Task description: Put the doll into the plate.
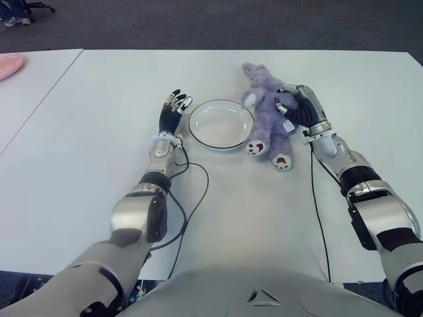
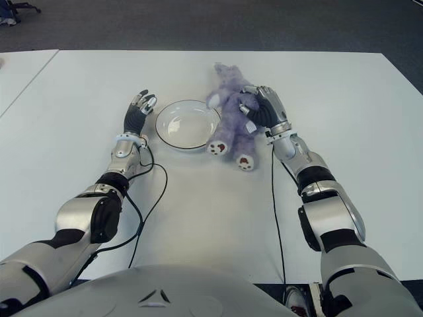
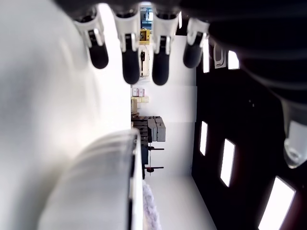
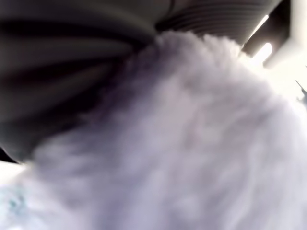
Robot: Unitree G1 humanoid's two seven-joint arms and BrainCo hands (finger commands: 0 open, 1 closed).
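Right hand [image 1: 299,109] wrapped around fluffy purple plush doll [image 1: 268,117], lying on white table [image 1: 79,132] just right of round white plate [image 1: 221,123]; grasped for lifting across. Left hand [image 1: 173,112] open beside plate's left rim, idle.

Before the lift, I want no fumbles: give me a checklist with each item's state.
1. Right hand closed on the doll: ok; fur fills its wrist view.
2. Doll off the table: cannot tell.
3. Plate empty: ok.
4. Doll beside the plate, on its right: ok.
5. Left hand open, left of the plate, not over it: ok.
6. Cables away from the plate: ok.
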